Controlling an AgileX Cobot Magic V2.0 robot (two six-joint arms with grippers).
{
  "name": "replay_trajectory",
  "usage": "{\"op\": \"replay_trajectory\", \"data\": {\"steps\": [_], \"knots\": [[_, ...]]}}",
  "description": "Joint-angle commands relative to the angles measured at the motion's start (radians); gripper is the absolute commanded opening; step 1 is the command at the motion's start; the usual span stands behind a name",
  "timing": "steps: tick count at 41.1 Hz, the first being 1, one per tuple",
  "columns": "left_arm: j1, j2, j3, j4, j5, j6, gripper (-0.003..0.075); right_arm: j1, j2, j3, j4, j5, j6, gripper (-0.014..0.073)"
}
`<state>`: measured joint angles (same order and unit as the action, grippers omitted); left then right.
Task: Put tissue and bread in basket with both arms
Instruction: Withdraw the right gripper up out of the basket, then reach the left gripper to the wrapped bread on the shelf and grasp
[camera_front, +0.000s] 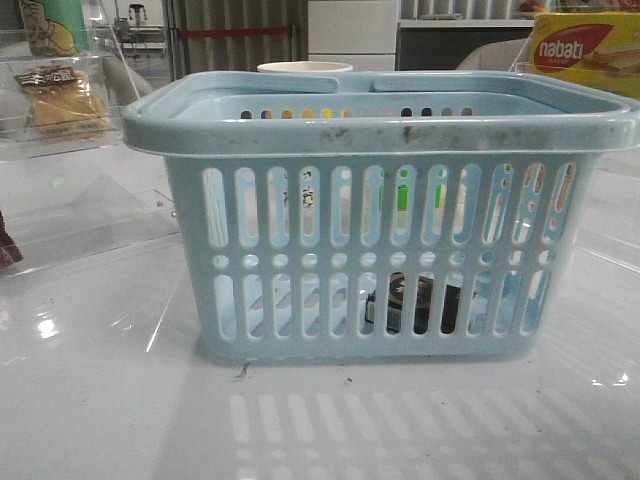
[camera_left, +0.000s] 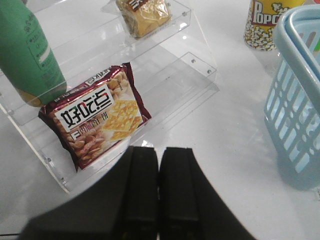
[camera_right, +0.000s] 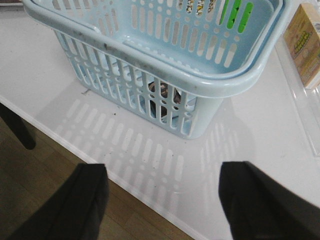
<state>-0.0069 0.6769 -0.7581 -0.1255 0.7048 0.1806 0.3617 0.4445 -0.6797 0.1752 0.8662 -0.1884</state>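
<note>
Sitting on the clear shelf's upper step, the bread (camera_left: 144, 16) lies beyond the left arm's closed fingers (camera_left: 159, 192), the nearer ones. Tissue (camera_front: 415, 305) already sits in the basket (camera_front: 380, 120); the right fingers (camera_right: 165, 200) are spread, empty.

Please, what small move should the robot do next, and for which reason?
Probably the left gripper, whose fingers are shut and hold nothing, should open and move toward the bread on the upper clear shelf. A dark packet, likely the tissue, already lies inside the basket, seen through its slots, while the bread is still outside it. The right gripper is open and empty.
</note>
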Motion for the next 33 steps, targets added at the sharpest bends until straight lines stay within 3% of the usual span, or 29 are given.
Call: {"op": "replay_trajectory", "data": {"steps": [1, 17, 19, 26, 29, 33], "knots": [[0.000, 0.002, -0.030, -0.026, -0.104, -0.003, 0.0109, 0.002, 0.006, -0.025, -0.003, -0.071, 0.003, 0.0570], [0.000, 0.006, -0.030, -0.027, -0.151, 0.003, 0.0133, 0.002, 0.006, -0.025, -0.003, -0.071, 0.003, 0.0570], [0.000, 0.017, -0.030, -0.027, -0.169, 0.016, 0.0193, 0.002, 0.006, -0.025, -0.003, -0.071, 0.003, 0.0570], [0.000, 0.118, -0.046, -0.042, -0.263, 0.029, 0.0590, 0.002, 0.006, -0.025, -0.003, -0.071, 0.003, 0.0570], [0.000, 0.190, -0.073, -0.047, -0.292, 0.029, 0.0664, 0.002, 0.006, -0.025, -0.003, -0.071, 0.003, 0.0570], [0.000, 0.302, -0.132, -0.047, -0.296, 0.029, 0.0670, 0.002, 0.006, -0.025, -0.003, -0.071, 0.003, 0.0570]]}}
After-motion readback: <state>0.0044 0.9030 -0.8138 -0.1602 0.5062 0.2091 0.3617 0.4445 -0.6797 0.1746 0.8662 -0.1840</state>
